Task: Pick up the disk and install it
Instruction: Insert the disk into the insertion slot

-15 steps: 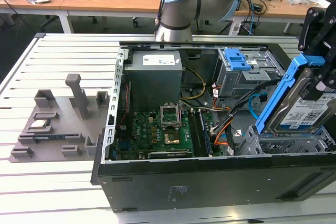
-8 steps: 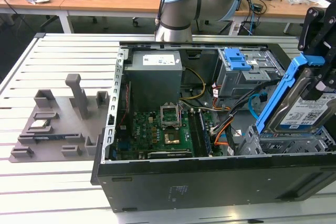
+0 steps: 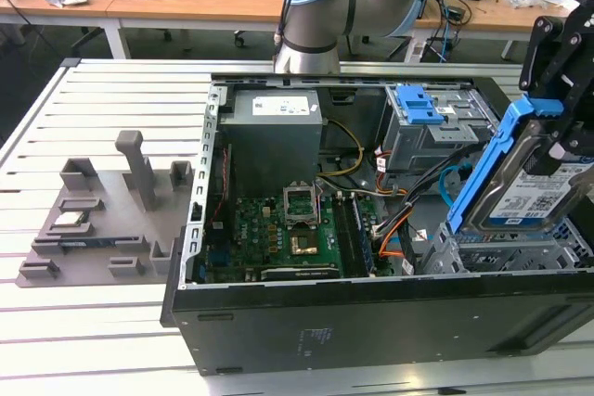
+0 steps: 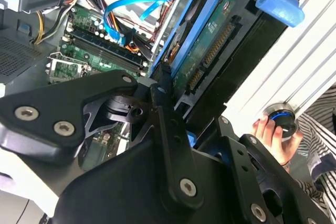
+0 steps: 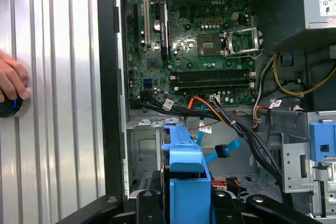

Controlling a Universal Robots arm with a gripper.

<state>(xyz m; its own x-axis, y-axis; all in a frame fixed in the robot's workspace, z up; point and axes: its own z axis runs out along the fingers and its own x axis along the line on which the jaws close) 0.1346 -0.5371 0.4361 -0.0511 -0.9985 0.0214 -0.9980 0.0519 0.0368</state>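
The pincer (image 3: 558, 127) is clenched on the disk (image 3: 536, 194), gripping it by its upper end. In the first wrist view, black fingers (image 5: 148, 204) press the blue bracket (image 5: 187, 184) from either side. In the exterior view the disk hangs tilted, label side facing the camera. Its blue bracket (image 3: 484, 172) slopes down toward the metal drive cage (image 3: 506, 252) in the corner of the open computer case (image 3: 278, 326), on the exterior view's right. The disk's lower end is down at the cage's rim, and I cannot tell whether the two touch. The second wrist view shows the disk's (image 4: 207, 45) other face, a green circuit board with a row of connector pins inside the bracket. Inside the case lies the green motherboard (image 3: 278, 238), with the grey power supply (image 3: 274, 132) just beyond it. Orange, blue and black cables (image 5: 210, 114) run between the board and the cage. The case rests on a slatted white bench (image 3: 93, 108). A grey fixture (image 3: 102, 220) with upright posts lies on the bench beside the case, on the exterior view's left. In both wrist views a person's hand (image 5: 8, 80) rests on a round blue-ringed button (image 4: 281, 118) on the bench, outside the case wall. The arm (image 3: 320, 6) stands behind the case.
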